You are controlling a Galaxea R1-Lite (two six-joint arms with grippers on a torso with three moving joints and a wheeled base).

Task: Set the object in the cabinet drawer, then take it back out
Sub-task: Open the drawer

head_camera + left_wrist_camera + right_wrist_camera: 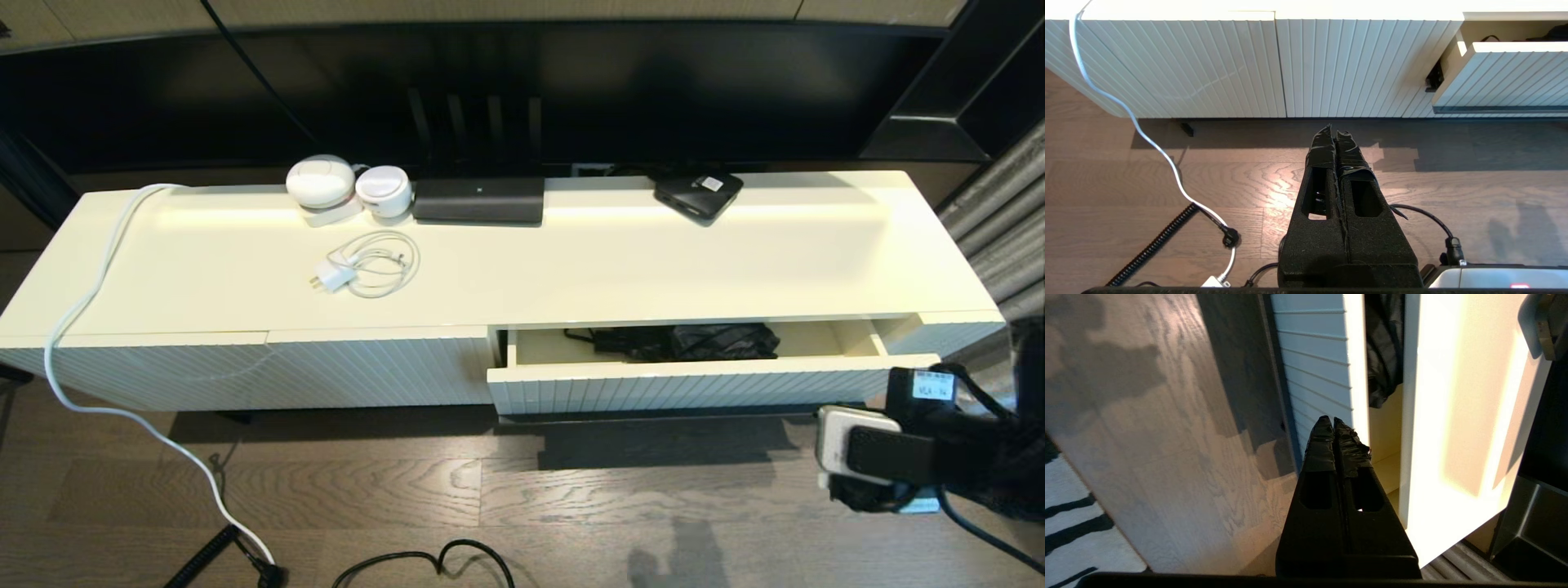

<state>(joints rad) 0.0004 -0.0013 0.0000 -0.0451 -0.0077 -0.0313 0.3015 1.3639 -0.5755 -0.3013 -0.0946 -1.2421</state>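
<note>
The cabinet drawer (pixel 702 384) stands partly pulled out at the cabinet's right half, its ribbed cream front facing me. Inside it lies the black folding umbrella (pixel 694 341), its bunchy fabric also showing in the right wrist view (pixel 1382 355). My right gripper (pixel 1333 420) is shut and empty, held low beside the drawer's right end, just outside the ribbed front (pixel 1314 355). The right arm (pixel 898 457) shows at the lower right of the head view. My left gripper (pixel 1336 132) is shut and empty, hanging over the floor before the cabinet's left panels, out of the head view.
On the cabinet top (pixel 571 261) sit two white round devices (pixel 320 181), a long black device (pixel 478 200), a flat black box with a white label (pixel 698 193) and a white charger with coiled cable (pixel 371 265). A white cord (pixel 90 302) drops to the wooden floor, where black cables (pixel 433 563) lie.
</note>
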